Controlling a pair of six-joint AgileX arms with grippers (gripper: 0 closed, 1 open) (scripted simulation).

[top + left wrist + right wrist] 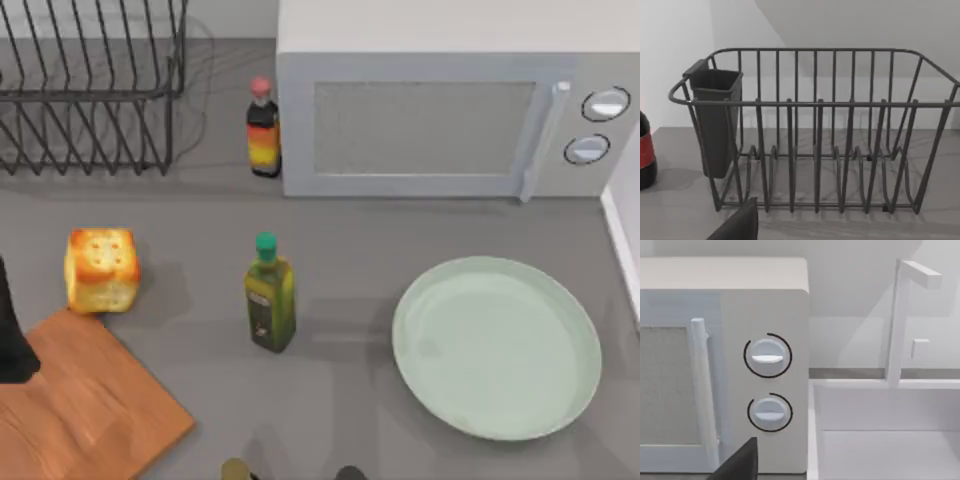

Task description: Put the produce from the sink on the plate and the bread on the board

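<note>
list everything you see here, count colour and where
bread: 1, golden-yellow, touching the board's far corner, left side
board: 1, orange-brown, near-left corner
plate: 1, pale green, right side, bare
oil bottle: 1, green cap, centre
sauce bottle: 1, dark, red cap, left of microwave
microwave: 1, white, back right
dish rack: 1, dark wire, back left
sink: 1, white, right of microwave
left arm: dark, left edge

Bread (101, 270) just behind board (85, 405) at left; plate (497, 346) right, bottle (270, 295) between.
</note>
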